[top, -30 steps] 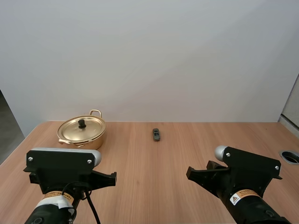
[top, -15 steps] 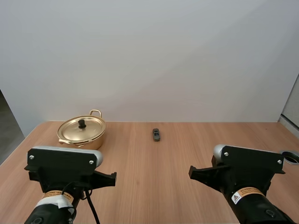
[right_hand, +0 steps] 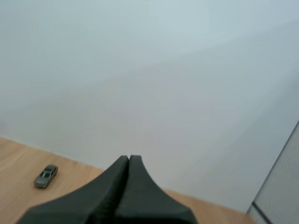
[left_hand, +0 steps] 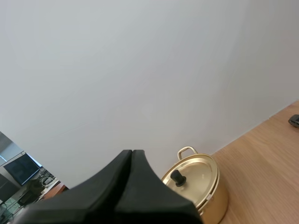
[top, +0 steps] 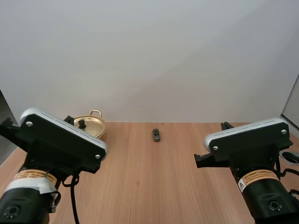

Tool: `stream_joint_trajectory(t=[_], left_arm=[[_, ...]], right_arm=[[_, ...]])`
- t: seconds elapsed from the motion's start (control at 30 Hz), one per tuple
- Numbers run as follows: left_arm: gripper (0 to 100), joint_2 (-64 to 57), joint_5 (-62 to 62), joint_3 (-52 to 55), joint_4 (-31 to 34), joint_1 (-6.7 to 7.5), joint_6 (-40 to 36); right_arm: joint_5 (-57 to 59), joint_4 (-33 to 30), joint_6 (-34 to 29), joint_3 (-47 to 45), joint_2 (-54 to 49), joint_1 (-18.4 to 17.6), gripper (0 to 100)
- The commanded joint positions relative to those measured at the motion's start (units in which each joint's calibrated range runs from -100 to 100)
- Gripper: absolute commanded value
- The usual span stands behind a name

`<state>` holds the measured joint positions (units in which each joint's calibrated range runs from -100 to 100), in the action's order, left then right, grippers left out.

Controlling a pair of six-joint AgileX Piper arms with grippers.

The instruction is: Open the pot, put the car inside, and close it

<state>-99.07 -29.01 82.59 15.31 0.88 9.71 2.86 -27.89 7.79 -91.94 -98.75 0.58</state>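
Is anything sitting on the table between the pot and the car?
No. In the high view, only bare table lies between the pot and the car.

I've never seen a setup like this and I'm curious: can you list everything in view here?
table: one, light wood, under everything.
pot: one, gold, far left of the table, near the wall.
lid: one, gold with a black knob, sitting on the pot.
car: one, small, dark grey, far middle of the table, apart from the pot.
round hole: one, grey-rimmed, at the table's right edge.
left arm: one, black and silver, near left; jaws shut, empty.
right arm: one, black and silver, near right; jaws shut, empty.
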Motion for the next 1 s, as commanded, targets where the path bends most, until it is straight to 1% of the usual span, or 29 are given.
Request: stream_joint_trajectory(t=[0.0,0.1,0.13,0.2,0.23,0.3,0.37,0.4,0.43,0.47,0.5,0.57,0.63,0.77,0.83,0.93,0.97], left_arm=[[0,5.9,-14.8,-11.2,2.1,-0.03,-22.2],[0,16.8,-21.5,-20.3,4.9,-0.52,-29.5],[0,22.6,-25.1,-24.9,5.1,-1.01,-31.1],[0,31.0,-32.5,-32.8,4.9,-1.64,-31.6],[0,36.5,-37.3,-37.6,4.7,-1.89,-31.6],[0,47.5,-47.2,-48.0,4.7,-2.17,-31.6],[0,57.5,-59.3,-57.7,4.7,-2.17,-31.5],[0,61.0,-63.7,-61.7,4.2,-2.35,-30.8],[0,64.9,-68.6,-66.2,3.0,-2.7,-29.2],[0,68.2,-71.0,-70.1,1.0,-3.28,-26.9],[0,70.8,-71.0,-73.1,-1.1,-3.94,-24.2],[0,74.2,-71.0,-76.8,-4.4,-5.1,-20.1],[0,76.2,-71.0,-77.7,-5.0,-5.93,-18.2],[0,77.4,-71.0,-77.7,-3.8,-6.02,-16.7],[0,77.5,-71.0,-77.7,-3.8,-6.02,-16.7],[1,77.5,-65.2,-77.7,-3.8,-6.02,-16.8],[5,77.5,-63.1,-77.7,-3.8,-6.02,-17.1]], right_arm=[[0.0,-8.7,0.0,4.1,4.6,0.0,0],[5.6,-0.5,0.0,12.2,14.2,0.0,0],[9.5,2.4,0.0,16.7,19.4,0.0,0],[17.3,7.9,0.1,24.4,26.8,0.0,0],[23.7,10.5,0.6,29.1,31.8,-0.2,0],[38.7,15.0,4.7,38.3,42.0,-1.1,0],[60.2,20.3,11.2,48.8,52.2,-2.5,0],[71.8,22.3,13.1,52.8,56.0,-3.1,0],[83.1,24.7,14.9,57.4,60.5,-3.9,0],[93.2,26.8,15.9,61.6,64.6,-4.5,0],[97.1,28.9,16.2,65.3,67.4,-5.0,0],[97.1,33.2,16.2,71.2,72.8,-5.9,0],[97.1,36.8,16.2,74.7,75.9,-6.4,0],[97.1,42.5,16.2,77.8,77.8,-6.6,0],[90.1,42.9,16.2,77.8,77.8,-6.6,0],[80.1,42.5,16.5,77.8,77.8,-6.6,0],[77.7,42.4,17.2,77.8,77.8,-6.6,0]])
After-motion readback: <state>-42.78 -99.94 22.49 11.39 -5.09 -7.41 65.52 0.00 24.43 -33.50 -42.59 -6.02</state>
